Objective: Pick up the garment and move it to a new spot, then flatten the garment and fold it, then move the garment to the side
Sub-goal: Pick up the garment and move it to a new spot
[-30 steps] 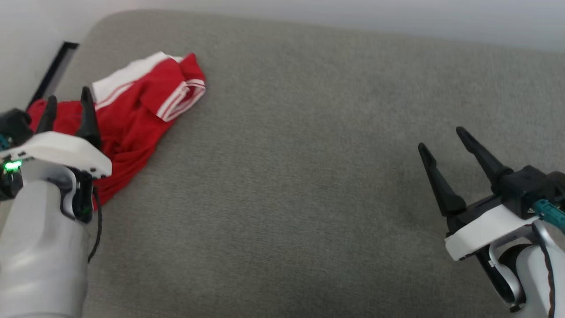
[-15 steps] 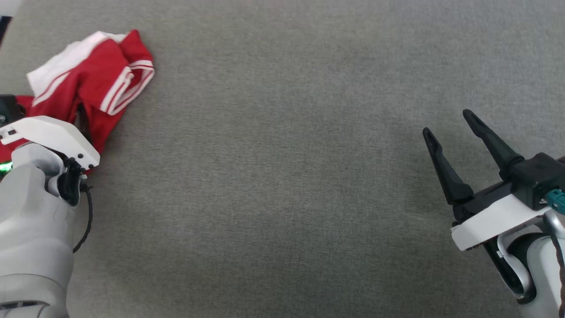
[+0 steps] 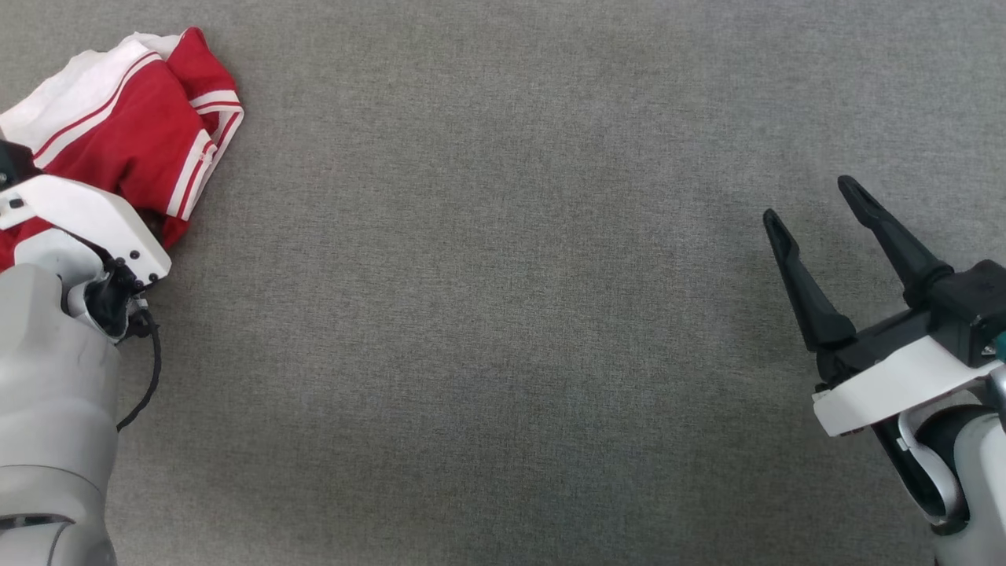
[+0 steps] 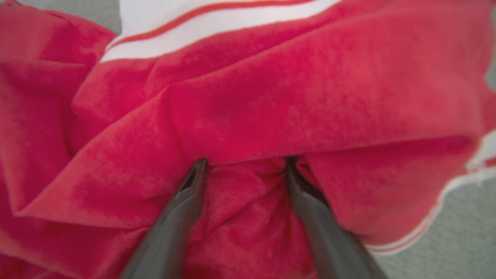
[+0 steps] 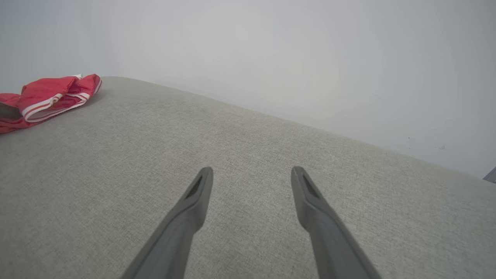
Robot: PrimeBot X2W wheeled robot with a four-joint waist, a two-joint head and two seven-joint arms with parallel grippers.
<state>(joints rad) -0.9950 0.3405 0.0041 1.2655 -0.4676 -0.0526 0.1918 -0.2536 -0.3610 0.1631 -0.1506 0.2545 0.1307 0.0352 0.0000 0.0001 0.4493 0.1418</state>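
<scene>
The garment (image 3: pixel 118 134), red with white striped trim, lies crumpled at the far left of the grey cushion. My left arm's white wrist housing (image 3: pixel 86 228) sits over its near edge and hides the fingers in the head view. In the left wrist view the left gripper (image 4: pixel 246 162) is open, its tips pushed under a fold of the garment (image 4: pixel 310 77), with bunched red fabric between the fingers. My right gripper (image 3: pixel 809 200) hovers open and empty at the far right, well away from the cloth. The right wrist view shows the right gripper (image 5: pixel 252 170) above bare cushion, the garment (image 5: pixel 46 99) far off to the left.
A wide grey fabric cushion (image 3: pixel 503 314) stretches between the two arms. Its far edge meets a pale wall (image 5: pixel 271 58) in the right wrist view. A black cable loops beside my left forearm (image 3: pixel 145 377).
The head camera has tilted down, shifting the whole picture. My left gripper's fingers, seen standing above the garment a second ago, have dipped into the red cloth. The right gripper has stayed open.
</scene>
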